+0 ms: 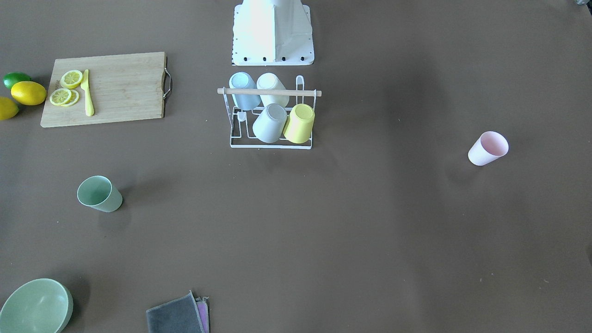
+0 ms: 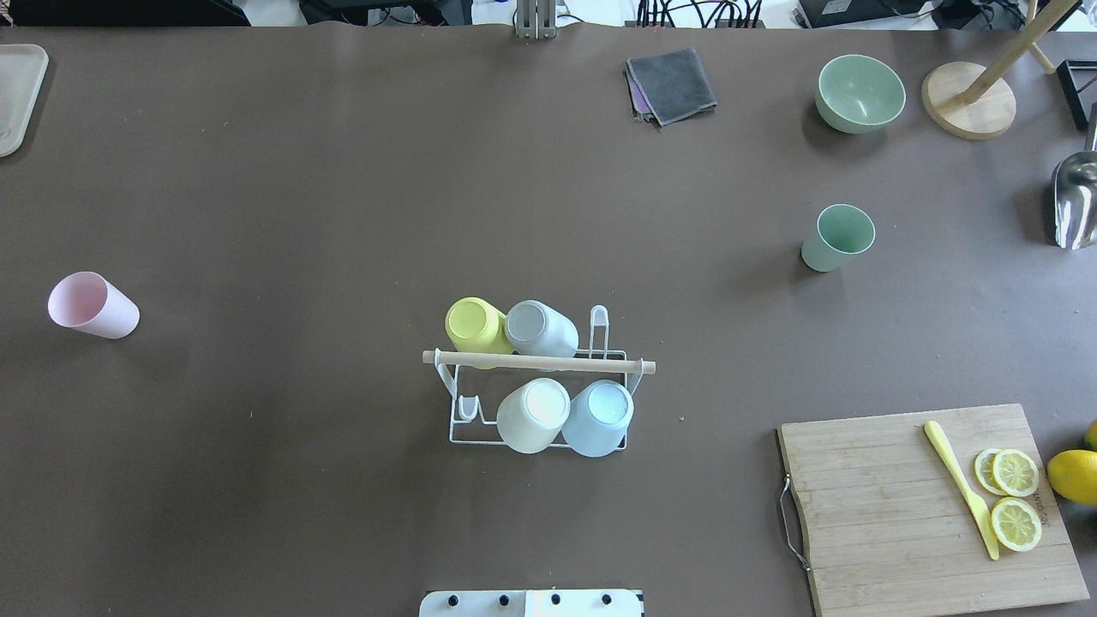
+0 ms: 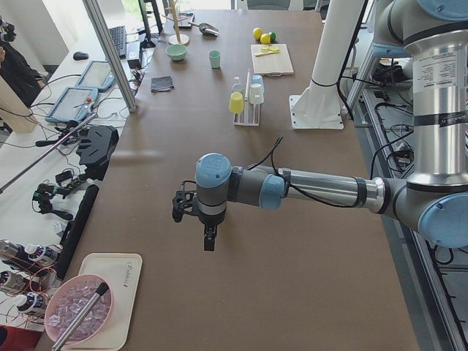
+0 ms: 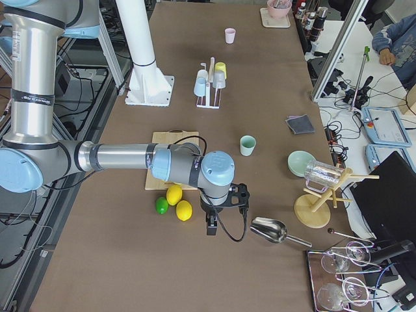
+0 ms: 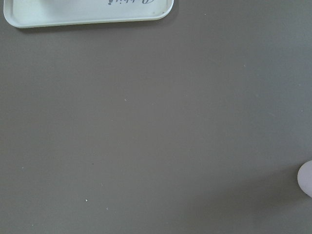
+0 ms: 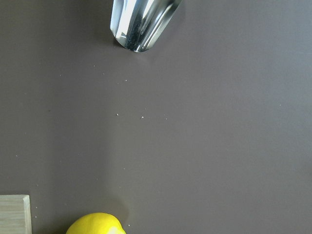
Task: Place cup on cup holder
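The cup holder (image 2: 538, 362), a white wire rack with a wooden rod, stands mid-table near the robot base and carries a yellow, a grey, a white and a blue cup upside down. It also shows in the front view (image 1: 270, 146). A pink cup (image 2: 92, 305) stands upright far to the left, but far to the right in the front view (image 1: 488, 148). A green cup (image 2: 838, 237) stands upright at the right, but at the left in the front view (image 1: 99, 194). My left gripper (image 3: 210, 243) and right gripper (image 4: 211, 227) hang over the table's ends. I cannot tell whether they are open or shut.
A wooden cutting board (image 2: 874, 514) with a yellow knife and lemon slices lies near right, with lemons (image 2: 1073, 476) and a lime beside it. A green bowl (image 2: 860, 92), a grey cloth (image 2: 671, 84), a metal scoop (image 2: 1076, 201) and a white tray (image 2: 15, 94) lie around the edges.
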Motion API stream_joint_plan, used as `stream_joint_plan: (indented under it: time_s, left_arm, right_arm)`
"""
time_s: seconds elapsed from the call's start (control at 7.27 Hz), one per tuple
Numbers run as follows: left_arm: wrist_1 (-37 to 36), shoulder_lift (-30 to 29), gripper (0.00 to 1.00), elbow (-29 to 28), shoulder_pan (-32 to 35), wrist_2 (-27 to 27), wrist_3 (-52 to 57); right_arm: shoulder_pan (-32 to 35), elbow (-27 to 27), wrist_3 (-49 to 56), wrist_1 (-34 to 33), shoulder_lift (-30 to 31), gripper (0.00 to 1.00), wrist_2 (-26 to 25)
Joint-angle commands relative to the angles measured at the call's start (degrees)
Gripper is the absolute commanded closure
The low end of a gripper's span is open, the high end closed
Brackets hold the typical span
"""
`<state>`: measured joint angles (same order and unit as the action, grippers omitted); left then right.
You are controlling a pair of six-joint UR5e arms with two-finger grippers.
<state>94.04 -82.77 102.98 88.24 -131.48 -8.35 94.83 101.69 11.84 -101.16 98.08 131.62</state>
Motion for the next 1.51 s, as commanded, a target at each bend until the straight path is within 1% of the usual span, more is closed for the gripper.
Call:
stream_joint_plan:
  time_s: [0.0,0.83,0.96,1.1,1.38]
  left_arm:
    - [0.0,0.0,0.02,0.0,0.0,0.0,0.0]
    - [0.0,0.0,0.02,-0.1,0.0,0.0,0.0]
    - [0.0,0.0,0.02,0.0,0.0,0.0,0.0]
    - [0.0,0.0,0.02,0.0,0.0,0.0,0.0]
    - [0.0,0.0,0.02,0.0,0.0,0.0,0.0]
  right_arm:
    - [0.0,0.1,-0.1,0.1,0.3,0.00,0.1]
    - [0.0,-0.7,-0.6,0.2,-0.4,0.00,-0.3]
    - [0.3,-0.2,-0.6,1.0,-0.4,0.00,-0.3]
    - [0.3,-0.8,-0.6,2.0,0.3,0.00,-0.6]
    - [0.2,-2.1,-0.6,3.2,1.0,0.00,-2.5]
